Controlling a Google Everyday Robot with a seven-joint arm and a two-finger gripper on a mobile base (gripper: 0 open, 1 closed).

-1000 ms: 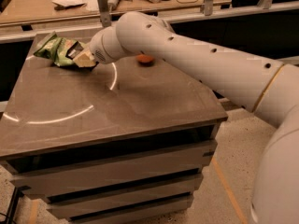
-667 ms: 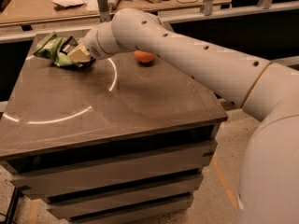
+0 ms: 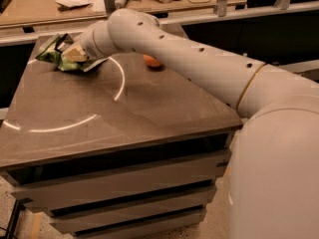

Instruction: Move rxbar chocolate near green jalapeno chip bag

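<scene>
Where the table [image 3: 149, 128] reaches its far left corner, the gripper [image 3: 75, 56] sits at the green jalapeno chip bag [image 3: 52, 54]; its grip cannot be told. Open surface runs to the near edge.

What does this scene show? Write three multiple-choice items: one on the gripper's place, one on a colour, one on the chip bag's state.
1. Where is the gripper?
A. at the far left corner of the table, by the green jalapeno chip bag
B. at the table's near edge
C. below the tabletop

2. What colour is the round fruit beyond the arm?
A. blue
B. orange
C. white

3. How does the chip bag lie?
A. hung on a hook
B. on the floor
C. crumpled on the tabletop

Key: 1 A, the arm ends at the bag; 2 B, it shows orange; 3 C, its creased foil rests on the table.
</scene>
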